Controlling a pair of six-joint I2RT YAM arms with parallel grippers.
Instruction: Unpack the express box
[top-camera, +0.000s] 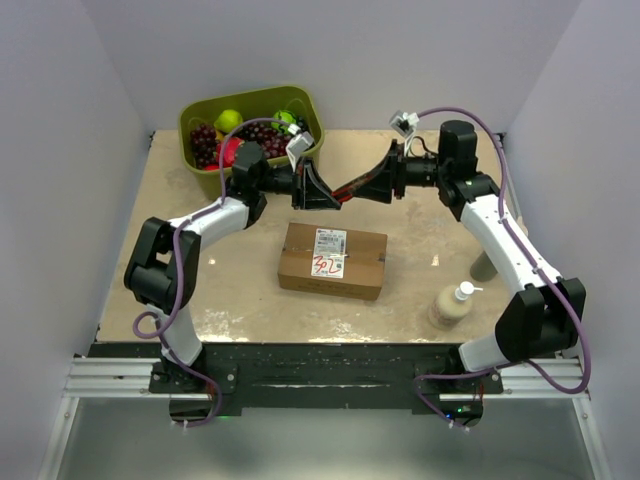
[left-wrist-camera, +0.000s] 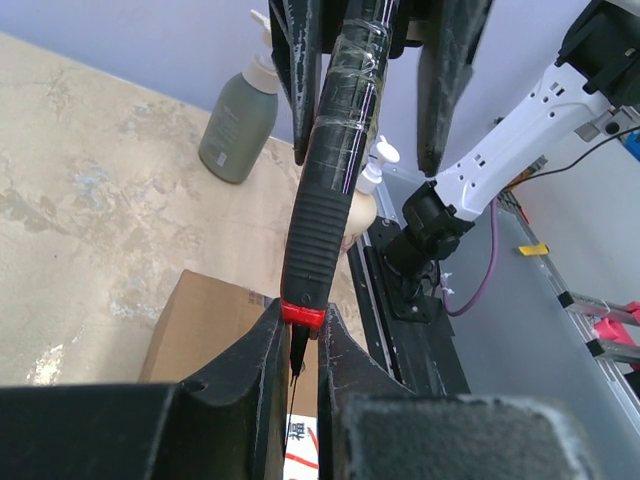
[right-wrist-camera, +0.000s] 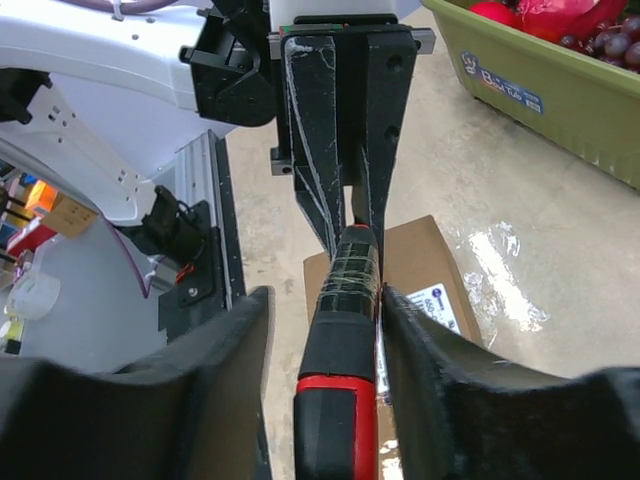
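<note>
Inspector: In your left wrist view, the black ribbed-handled tool with the red band (left-wrist-camera: 318, 230) runs off the top edge, and its thin tip is lost from sight between the fingers of the left gripper (left-wrist-camera: 300, 338).
Operator: And the brown corrugated cardboard carton (left-wrist-camera: 195, 325)?
Inspector: Mostly behind that gripper; you see one corner. Its white printed label (top-camera: 331, 240) is too small to read from above. The olive-green plastic bin (right-wrist-camera: 545, 100) is cut by your right wrist view's edges.
</note>
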